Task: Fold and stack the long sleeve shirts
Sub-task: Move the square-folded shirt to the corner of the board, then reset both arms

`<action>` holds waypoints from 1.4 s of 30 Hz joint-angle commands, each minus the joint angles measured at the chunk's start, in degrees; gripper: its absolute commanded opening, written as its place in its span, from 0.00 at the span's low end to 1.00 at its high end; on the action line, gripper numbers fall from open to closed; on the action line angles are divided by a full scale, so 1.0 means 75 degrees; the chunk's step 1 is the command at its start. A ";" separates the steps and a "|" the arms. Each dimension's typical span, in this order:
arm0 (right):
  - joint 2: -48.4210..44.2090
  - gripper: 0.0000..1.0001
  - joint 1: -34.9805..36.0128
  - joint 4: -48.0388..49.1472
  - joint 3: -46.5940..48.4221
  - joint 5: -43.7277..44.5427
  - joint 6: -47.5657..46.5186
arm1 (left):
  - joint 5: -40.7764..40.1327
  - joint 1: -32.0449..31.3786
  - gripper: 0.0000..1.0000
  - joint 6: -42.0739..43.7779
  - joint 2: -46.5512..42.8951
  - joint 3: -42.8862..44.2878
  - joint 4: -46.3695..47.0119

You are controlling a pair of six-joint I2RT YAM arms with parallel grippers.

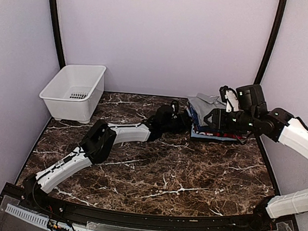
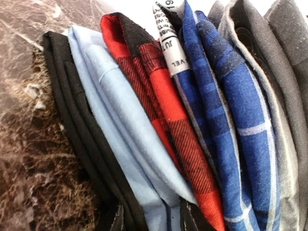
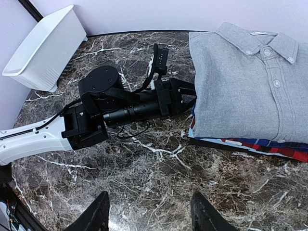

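Long sleeve shirts sit folded in one stack [image 1: 199, 114], right of centre in your top view. The plain light grey collared button-up shirt [image 3: 240, 86] is on top, with the dark blue plaid shirt [image 2: 240, 125] and red-and-black plaid shirt [image 2: 180, 125] beneath. Left gripper [image 3: 188, 96] is at the stack's left edge; grip unclear. Right gripper [image 3: 150, 214] hovers over the dark marble table [image 3: 159, 173], fingers spread, holding nothing.

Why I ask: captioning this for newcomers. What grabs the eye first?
A neat stack of folded shirts at the dark marble table's far right, a plain light grey button-up shirt topmost, blue plaid and red layers beneath. The black left gripper noses against its left edge; a white plastic basket sits far left.
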 commanded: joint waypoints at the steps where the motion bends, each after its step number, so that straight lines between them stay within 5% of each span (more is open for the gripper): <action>1: -0.0334 0.54 -0.0062 0.0026 -0.0078 0.0023 0.0164 | -0.0134 -0.0090 0.39 0.0158 -0.0808 -0.0914 -0.0730; 18: -0.0434 0.55 -0.0075 0.0182 -0.0020 0.0278 0.0296 | -0.0812 0.0129 0.55 0.1392 -0.3709 -0.4319 -0.1029; 23: -0.0450 0.64 -0.0080 0.0399 -0.0112 0.0431 0.0352 | -0.1039 0.0194 0.62 0.2135 -0.4851 -0.5105 -0.1453; 30: -0.0496 0.89 -0.0082 0.0775 -0.0295 0.0835 0.0384 | -0.1410 0.0255 0.78 0.2815 -0.6346 -0.6241 -0.1817; 36: -0.0515 0.96 -0.0097 0.0975 -0.0343 0.1269 0.0301 | -0.1765 0.0287 0.98 0.3546 -0.7980 -0.7449 -0.2052; 42: -0.0600 0.97 -0.0088 0.1305 -0.0590 0.1499 0.0236 | -0.2297 0.0345 0.99 0.4069 -0.9423 -0.8418 -0.2404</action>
